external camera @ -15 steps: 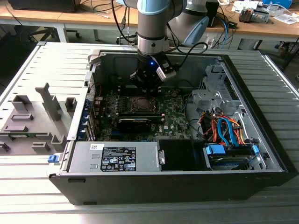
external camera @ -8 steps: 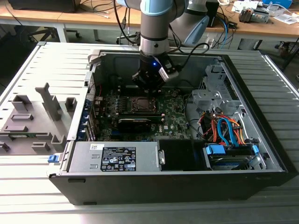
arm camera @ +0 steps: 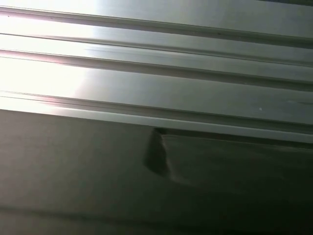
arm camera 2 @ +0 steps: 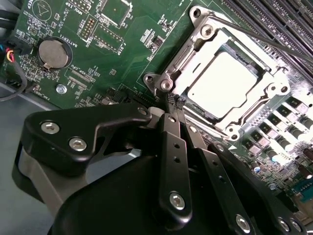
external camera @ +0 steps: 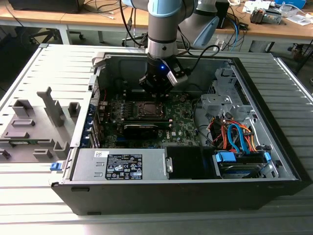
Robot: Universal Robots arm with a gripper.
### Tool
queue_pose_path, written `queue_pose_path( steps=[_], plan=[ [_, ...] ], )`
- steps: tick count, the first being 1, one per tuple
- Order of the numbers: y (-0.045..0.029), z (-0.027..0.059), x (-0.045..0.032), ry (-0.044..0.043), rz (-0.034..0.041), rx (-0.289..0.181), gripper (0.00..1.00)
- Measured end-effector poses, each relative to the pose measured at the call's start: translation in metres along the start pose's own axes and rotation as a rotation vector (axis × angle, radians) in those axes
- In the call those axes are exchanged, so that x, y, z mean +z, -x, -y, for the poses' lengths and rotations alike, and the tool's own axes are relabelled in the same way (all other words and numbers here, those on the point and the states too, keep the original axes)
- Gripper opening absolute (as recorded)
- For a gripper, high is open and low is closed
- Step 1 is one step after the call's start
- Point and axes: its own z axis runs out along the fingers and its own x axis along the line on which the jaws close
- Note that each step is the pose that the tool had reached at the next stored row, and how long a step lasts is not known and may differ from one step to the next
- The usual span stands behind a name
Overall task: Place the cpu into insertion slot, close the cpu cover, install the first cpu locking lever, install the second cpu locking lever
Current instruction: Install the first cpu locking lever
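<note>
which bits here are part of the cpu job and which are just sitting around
Part of the job:
- cpu, seated in its socket
- cpu cover, down around the chip
- gripper, fingertips together beside the socket corner

Just lying about:
- coin battery
- power supply
- blue and orange cables
- grey fixture blocks

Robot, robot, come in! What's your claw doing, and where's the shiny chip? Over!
Gripper shut, empty, tips at socket corner. Chip seated in socket, cover down around it. Thin lever crossing above cover. Over.

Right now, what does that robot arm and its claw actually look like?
The arm has silvery-grey tube sections with pale blue joint caps and a small blue light near its wrist; black cables trail beside it. The gripper is matt black, built of jointed bars with silver screws and ribbed fingertips.
</note>
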Motion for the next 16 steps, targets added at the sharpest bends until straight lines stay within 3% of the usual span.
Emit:
queue_pose_path(
  steps=[1, 3, 4, 8, 14, 16],
  plan=[
    [-0.0001, 0.0003, -0.0003, 0.0046, -0.0004, 0.000, 0.11],
    [-0.0004, 0.0004, -0.0005, 0.0410, 0.0037, 0.001, 0.11],
    [-0.0004, 0.0005, -0.0007, 0.0515, 0.0051, 0.001, 0.11],
    [-0.0001, 0.0000, -0.0032, 0.0793, 0.0097, 0.001, 0.11],
    [0.0004, 0.0002, -0.0186, 0.0805, 0.0100, 0.001, 0.11],
    [0.0001, 0.0008, -0.0206, 0.0793, 0.0094, 0.001, 0.11]
  ],
)
